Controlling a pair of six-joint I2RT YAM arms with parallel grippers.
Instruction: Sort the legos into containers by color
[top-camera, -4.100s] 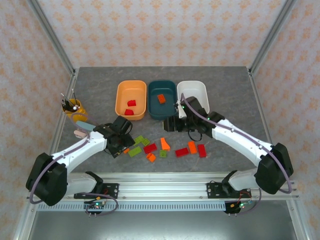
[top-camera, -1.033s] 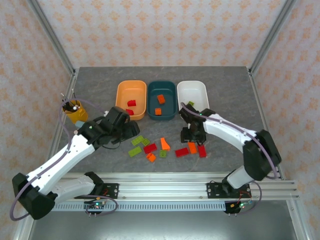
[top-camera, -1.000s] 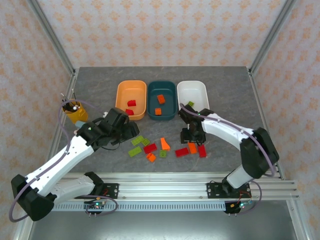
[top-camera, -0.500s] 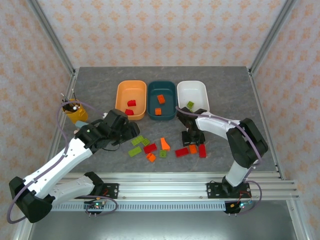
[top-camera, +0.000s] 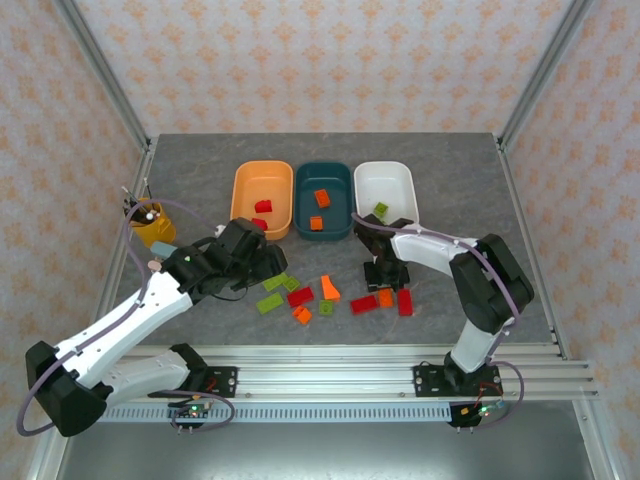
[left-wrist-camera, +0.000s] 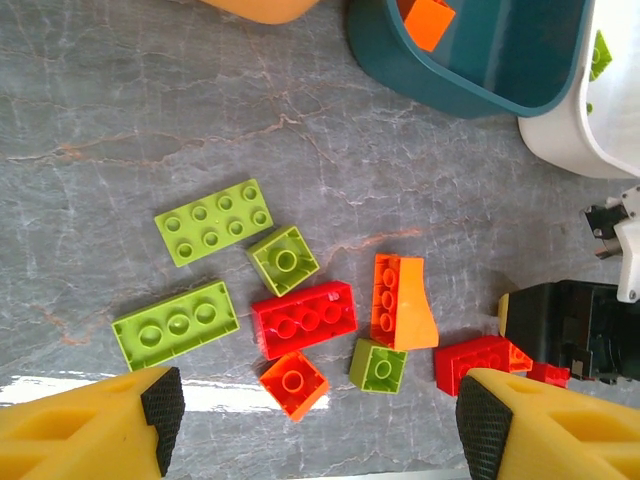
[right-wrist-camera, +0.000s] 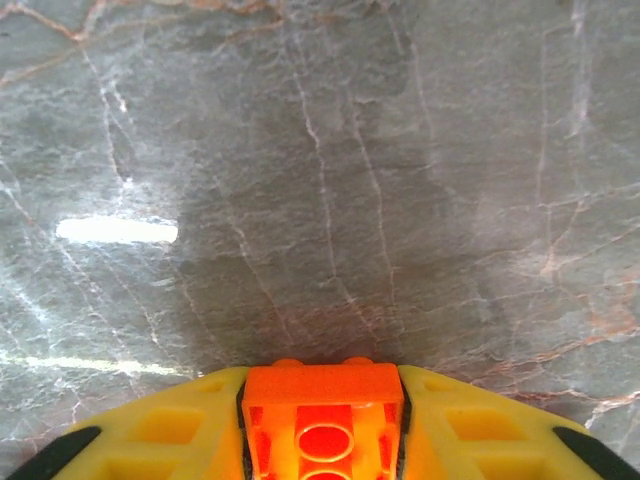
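An orange brick (right-wrist-camera: 322, 400) is clenched in the right jaws, whose yellow fingers (right-wrist-camera: 190, 425) press against both of its sides. It is down by the table (right-wrist-camera: 320, 180), to the near right of the dark teal tub (top-camera: 303, 205), and I can't tell whether it has left the surface. The other loose legos (left-wrist-camera: 306, 317) lie scattered on the table on the near side of that tub, green, red and orange close together. Inside the teal tub are two orange bricks (top-camera: 322, 198). The orange tub (top-camera: 240, 200) just to its left holds two red bricks (top-camera: 263, 206). The white tub (top-camera: 392, 182) just to its right holds a green brick (top-camera: 381, 210). The left jaws hang over the loose pile, near-left of the teal tub, spread wide and gripping nothing.
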